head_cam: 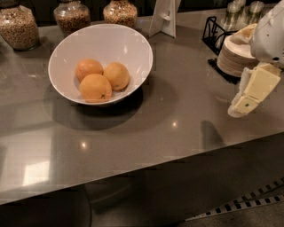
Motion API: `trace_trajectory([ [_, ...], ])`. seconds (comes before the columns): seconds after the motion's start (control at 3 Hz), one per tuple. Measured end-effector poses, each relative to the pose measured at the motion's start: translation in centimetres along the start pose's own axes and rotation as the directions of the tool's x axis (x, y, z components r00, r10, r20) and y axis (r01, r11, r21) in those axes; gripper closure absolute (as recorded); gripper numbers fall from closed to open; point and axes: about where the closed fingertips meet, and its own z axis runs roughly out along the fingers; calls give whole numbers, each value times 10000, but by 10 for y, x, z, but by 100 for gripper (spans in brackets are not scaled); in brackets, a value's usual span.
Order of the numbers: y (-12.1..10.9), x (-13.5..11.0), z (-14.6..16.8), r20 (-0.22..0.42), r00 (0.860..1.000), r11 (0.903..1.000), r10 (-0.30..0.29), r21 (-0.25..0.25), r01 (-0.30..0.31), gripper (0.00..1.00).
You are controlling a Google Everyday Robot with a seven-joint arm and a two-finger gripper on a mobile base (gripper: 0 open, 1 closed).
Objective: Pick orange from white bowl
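The orange, the palest and yellowest of three, lies inside the white bowl in the upper left of the frame, on the right side of the cluster. It touches the largest orange, which sits in front of it toward the bowl's near wall and shows a dark stem dot. It also presses against the deeper-coloured orange to its left. All three rest on the bowl's floor, below its slanted rim. The bowl stands on a glossy grey countertop and casts a dark shadow to its lower right.

The gripper hangs at the right edge of the frame, cream-coloured and tilted down toward the lower left, above the counter's near right part. It is well apart from the bowl and touches nothing. It is spread wide open. Nothing is in its grasp.

Behind the gripper, a stack of small white dishes sits beside a black wire rack. Three glass jars of dry goods line the top edge: one in the corner, a second and a third. A white card stand stands just right of the bowl's far rim.
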Motion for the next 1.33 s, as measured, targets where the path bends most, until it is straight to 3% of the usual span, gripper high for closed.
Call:
trace_trajectory([
  [0.33, -21, -27, 14, 1227, 9918, 9994, -343, 109, 332, 0],
  [0.67, -41, -58, 28, 2070, 9736, 9953, -967, 231, 940, 0],
  [1.0, -57, -89, 50, 2359, 9535, 9821, -1874, 266, 1865, 0],
  [1.33, -70, -121, 74, 2441, 9305, 9611, -2730, 271, 2749, 0],
])
